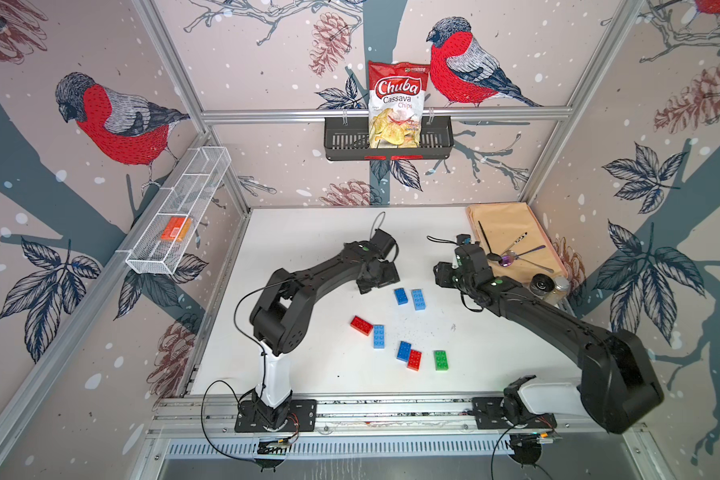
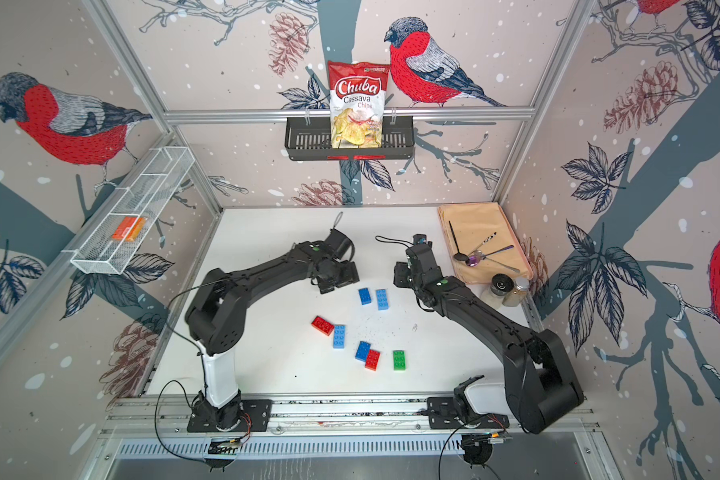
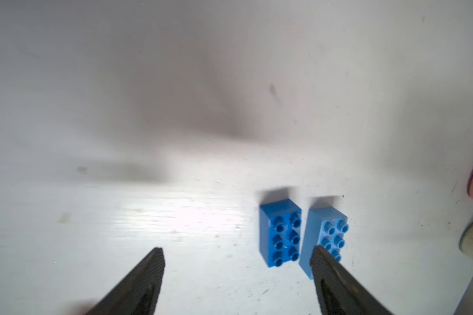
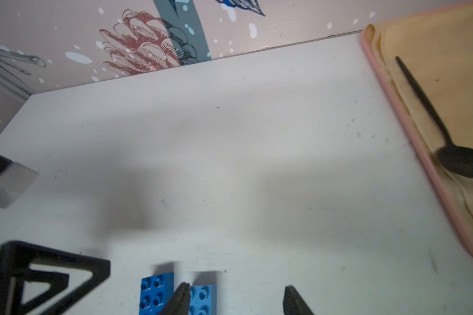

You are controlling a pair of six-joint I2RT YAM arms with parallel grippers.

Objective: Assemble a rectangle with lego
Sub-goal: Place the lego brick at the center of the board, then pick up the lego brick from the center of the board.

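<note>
The aluminium rail [image 1: 391, 409] along the near edge of the counter [image 1: 308, 249] carries both arm bases. Just beyond it the lego lies loose, all seven pieces studs up, none joined into a rectangle. The green brick [image 1: 440, 360] sits alone nearest the rail. Just to its left the near red brick [image 1: 414, 359] touches the near dark blue brick [image 1: 403, 350] side to side. Further left, the left red brick [image 1: 361, 325] meets the middle light blue brick [image 1: 378, 336] at a corner. Further back, the far dark blue brick [image 1: 400, 296] and the far light blue brick [image 1: 418, 299] lie parallel with a narrow gap between them.

The left gripper [image 3: 236, 253] is released, its jaws spread wide near the far pair of blue bricks and grasping nothing. In its wrist view one fingertip [image 3: 320, 259] covers an end of the far light blue brick; whether it touches cannot be told. The right gripper [image 4: 236, 290] is also released, with the far light blue brick showing between its jaws, just beside one fingertip [image 4: 183, 297].

At the far right a pink tray [image 1: 504, 216] holds spoons [image 1: 516, 255], with two shakers [image 1: 549, 286] beside it. A chips bag [image 1: 395, 104] stands in the black basket [image 1: 341, 141] on the back wall. A flat orange piece [image 1: 175, 228] lies in the wire basket [image 1: 159, 266] on the left wall.
</note>
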